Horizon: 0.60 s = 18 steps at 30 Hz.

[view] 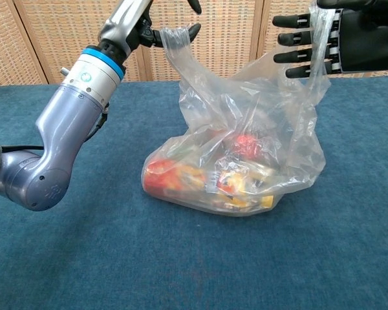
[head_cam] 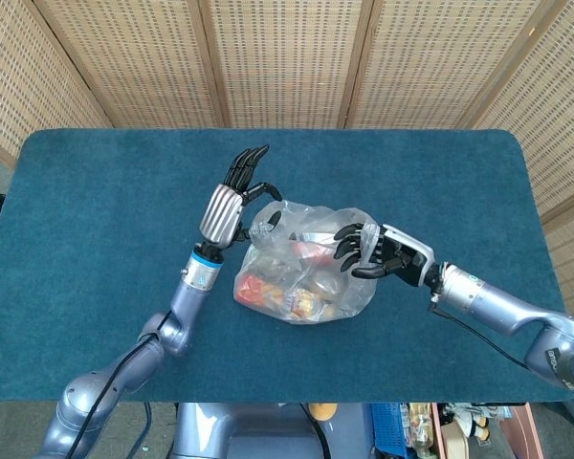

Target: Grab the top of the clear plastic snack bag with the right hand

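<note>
The clear plastic snack bag (head_cam: 301, 273) sits mid-table with red and yellow packets in its bottom. Its mouth is pulled up and open (view: 239, 97). My left hand (head_cam: 231, 191) stands upright at the bag's left with the left top loop hanging over its thumb, seen at the top of the chest view (view: 139, 22). My right hand (head_cam: 378, 253) is at the bag's right top. The film runs taut across its spread fingers (view: 304, 40) up toward the thumb, and that side hangs from it (view: 349, 39).
The blue cloth-covered table (head_cam: 96, 191) stretches wide on all sides of the bag (view: 64, 258). A woven wicker screen (head_cam: 287, 57) stands behind the far edge. Both forearms reach in from the near edge.
</note>
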{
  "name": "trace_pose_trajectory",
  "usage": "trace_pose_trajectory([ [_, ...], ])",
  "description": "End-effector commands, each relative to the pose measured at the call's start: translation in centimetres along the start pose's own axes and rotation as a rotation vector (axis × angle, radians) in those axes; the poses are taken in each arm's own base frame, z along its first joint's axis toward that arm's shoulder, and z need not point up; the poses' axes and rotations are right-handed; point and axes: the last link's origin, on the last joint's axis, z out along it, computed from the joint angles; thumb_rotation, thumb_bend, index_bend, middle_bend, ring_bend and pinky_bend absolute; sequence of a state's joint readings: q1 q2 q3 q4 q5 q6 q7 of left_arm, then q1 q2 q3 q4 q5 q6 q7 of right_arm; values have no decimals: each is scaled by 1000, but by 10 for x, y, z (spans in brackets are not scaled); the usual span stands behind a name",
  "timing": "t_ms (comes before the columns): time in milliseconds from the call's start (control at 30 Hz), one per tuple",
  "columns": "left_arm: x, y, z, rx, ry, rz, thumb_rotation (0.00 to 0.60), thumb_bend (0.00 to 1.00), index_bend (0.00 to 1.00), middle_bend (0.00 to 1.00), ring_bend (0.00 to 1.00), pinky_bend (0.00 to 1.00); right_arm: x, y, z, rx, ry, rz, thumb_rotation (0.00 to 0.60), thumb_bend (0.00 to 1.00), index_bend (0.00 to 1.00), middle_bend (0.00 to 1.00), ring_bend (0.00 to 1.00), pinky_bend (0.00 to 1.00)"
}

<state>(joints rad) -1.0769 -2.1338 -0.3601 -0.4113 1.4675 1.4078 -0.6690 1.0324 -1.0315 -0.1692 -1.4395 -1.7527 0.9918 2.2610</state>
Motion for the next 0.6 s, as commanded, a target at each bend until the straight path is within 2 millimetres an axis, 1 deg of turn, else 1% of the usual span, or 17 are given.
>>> trace_pose_trajectory([
  [33, 3, 0, 1, -6, 6, 3, 600, 319, 2, 0, 0, 0, -1, -3, 1, 8, 5, -4, 600, 38, 344, 462, 337, 372],
  [300, 18, 9, 14, -87, 24, 56, 600, 305, 0, 0, 0, 0, -8, -8, 7, 41, 23, -4, 600, 40, 365, 462, 317, 341],
  [433, 27, 15, 22, -128, 31, 87, 600, 297, 0, 0, 0, 0, -12, -9, 11, 60, 32, 3, 600, 41, 364, 462, 283, 194],
  [600, 37, 26, 32, -175, 35, 117, 600, 295, 0, 0, 0, 0, -17, -9, 16, 92, 57, 26, 600, 40, 360, 455, 257, 186],
])
